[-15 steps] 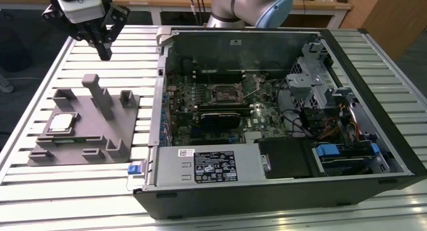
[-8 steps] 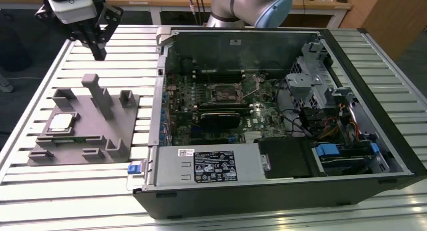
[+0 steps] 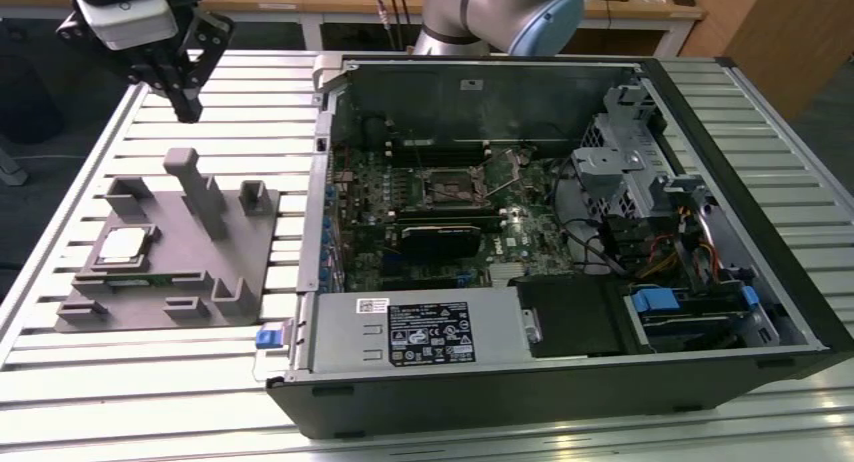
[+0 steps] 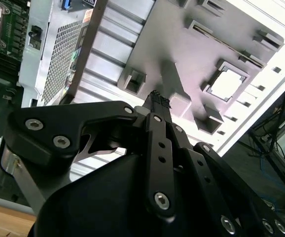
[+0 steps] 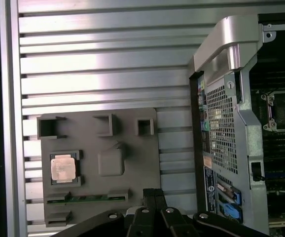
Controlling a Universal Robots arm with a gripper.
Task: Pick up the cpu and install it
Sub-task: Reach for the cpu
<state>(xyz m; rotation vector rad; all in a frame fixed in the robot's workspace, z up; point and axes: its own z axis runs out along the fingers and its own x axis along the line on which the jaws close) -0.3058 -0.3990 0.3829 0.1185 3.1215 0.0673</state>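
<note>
The cpu [image 3: 123, 246] is a small square chip with a silver top, lying flat in a recess of the grey tray [image 3: 180, 287] on the exterior view's left. My gripper [image 3: 187, 107] hangs high above the tray's far end, well apart from the cpu, fingers pressed together and shut on nothing. Both wrist views look down past the fingertips [image 5: 152, 193] at the cpu [image 5: 63, 168] in its tray [image 5: 132, 163]. The second wrist view has the cpu [image 4: 227, 83] beyond the gripper [image 4: 157, 98]. The silver socket frame [image 3: 451, 187] sits on the motherboard inside the open computer case [image 3: 534, 382].
Upright grey posts [image 3: 200, 187] rise from the tray between my gripper and the cpu. A green memory stick [image 5: 88, 198] lies in a tray slot beside the cpu. The case wall [image 3: 324, 172] stands between tray and motherboard. The slatted metal table [image 3: 160, 382] surrounds everything.
</note>
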